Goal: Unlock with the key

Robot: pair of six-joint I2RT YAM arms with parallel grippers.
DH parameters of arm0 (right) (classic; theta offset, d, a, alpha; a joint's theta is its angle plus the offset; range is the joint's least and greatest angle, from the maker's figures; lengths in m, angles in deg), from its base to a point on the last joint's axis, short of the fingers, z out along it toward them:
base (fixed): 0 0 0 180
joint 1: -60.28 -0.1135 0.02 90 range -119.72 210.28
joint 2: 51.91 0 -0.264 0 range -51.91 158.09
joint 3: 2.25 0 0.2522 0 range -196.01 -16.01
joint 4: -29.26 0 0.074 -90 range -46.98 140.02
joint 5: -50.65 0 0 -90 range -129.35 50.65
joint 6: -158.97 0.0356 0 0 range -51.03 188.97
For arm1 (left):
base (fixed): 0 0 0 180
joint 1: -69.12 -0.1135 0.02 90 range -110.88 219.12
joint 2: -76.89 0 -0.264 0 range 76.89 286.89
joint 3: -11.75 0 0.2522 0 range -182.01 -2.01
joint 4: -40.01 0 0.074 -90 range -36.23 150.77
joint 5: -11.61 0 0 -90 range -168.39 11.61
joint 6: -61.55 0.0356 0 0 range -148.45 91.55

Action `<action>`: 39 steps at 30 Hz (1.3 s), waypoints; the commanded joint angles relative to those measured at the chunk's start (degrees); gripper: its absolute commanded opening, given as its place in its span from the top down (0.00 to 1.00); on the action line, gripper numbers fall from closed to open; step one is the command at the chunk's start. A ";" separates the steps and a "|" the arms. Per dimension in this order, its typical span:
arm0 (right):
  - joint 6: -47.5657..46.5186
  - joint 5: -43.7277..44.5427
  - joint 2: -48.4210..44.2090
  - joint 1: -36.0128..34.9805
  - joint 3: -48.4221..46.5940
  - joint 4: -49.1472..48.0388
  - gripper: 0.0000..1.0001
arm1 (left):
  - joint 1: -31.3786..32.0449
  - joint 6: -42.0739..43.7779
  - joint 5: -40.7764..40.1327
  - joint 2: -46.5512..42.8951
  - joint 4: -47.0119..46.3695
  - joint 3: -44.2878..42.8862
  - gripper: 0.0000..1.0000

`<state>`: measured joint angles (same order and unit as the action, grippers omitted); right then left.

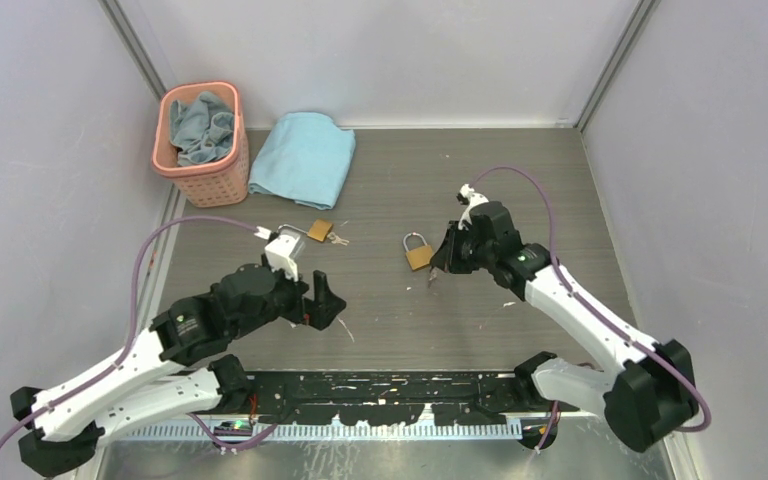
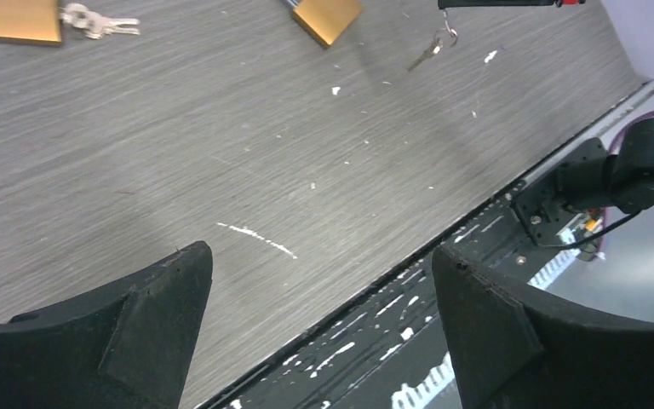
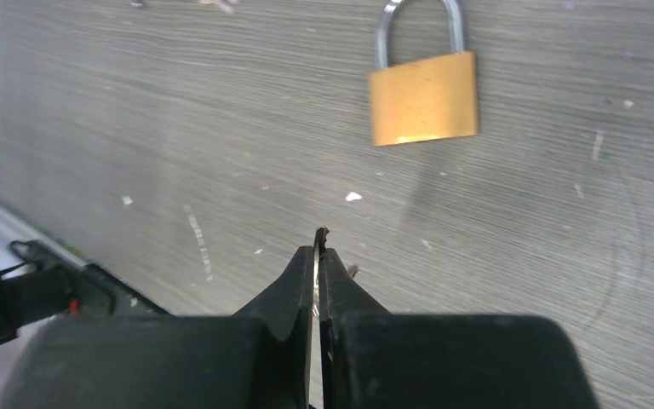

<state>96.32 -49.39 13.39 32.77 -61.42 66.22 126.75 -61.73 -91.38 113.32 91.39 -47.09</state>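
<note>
A brass padlock (image 1: 419, 252) with a closed silver shackle lies flat mid-table; it also shows in the right wrist view (image 3: 424, 98) and in the left wrist view (image 2: 327, 17). My right gripper (image 1: 442, 262) hovers just right of and nearer than it, shut (image 3: 317, 251) on a small key whose metal edge pokes out between the tips. The key (image 2: 433, 51) dangles below the gripper in the left wrist view. My left gripper (image 1: 325, 300) is open and empty (image 2: 319, 256) near the table's front edge.
A second brass padlock (image 1: 320, 231) with a bunch of keys (image 1: 339, 239) lies farther left; it also shows in the left wrist view (image 2: 22, 19). A pink basket (image 1: 200, 135) with a cloth and a folded blue towel (image 1: 305, 158) sit at the back left. A black rail (image 1: 390, 385) runs along the front edge.
</note>
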 commanded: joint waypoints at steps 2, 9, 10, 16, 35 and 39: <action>1.53 -7.24 -7.12 -1.17 1.38 -7.42 0.99 | -0.06 -3.56 6.39 6.50 -13.07 -0.22 0.00; 6.97 -4.27 -11.04 -2.98 0.20 -8.91 0.99 | -0.07 -7.53 11.15 15.60 -22.19 -1.39 0.11; 7.80 -3.22 -10.99 -3.63 -0.34 -8.67 0.99 | -0.06 -7.91 11.61 16.74 -23.86 -1.64 0.13; 11.00 4.74 -10.13 -8.24 -3.18 -5.99 0.99 | -0.08 -8.74 12.05 22.74 -32.48 -2.82 0.38; 11.67 13.24 -9.04 -16.92 -8.29 -2.61 0.99 | -0.06 -9.01 11.40 31.62 -45.10 -5.59 0.67; 11.94 13.62 -9.17 -17.59 -8.67 -2.45 0.99 | -0.06 -9.00 11.59 32.55 -45.31 -5.81 0.70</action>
<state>107.27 -38.11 4.75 15.96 -67.06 65.30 126.75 -70.34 -80.25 145.45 50.85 -50.10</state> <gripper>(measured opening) 0.078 0.319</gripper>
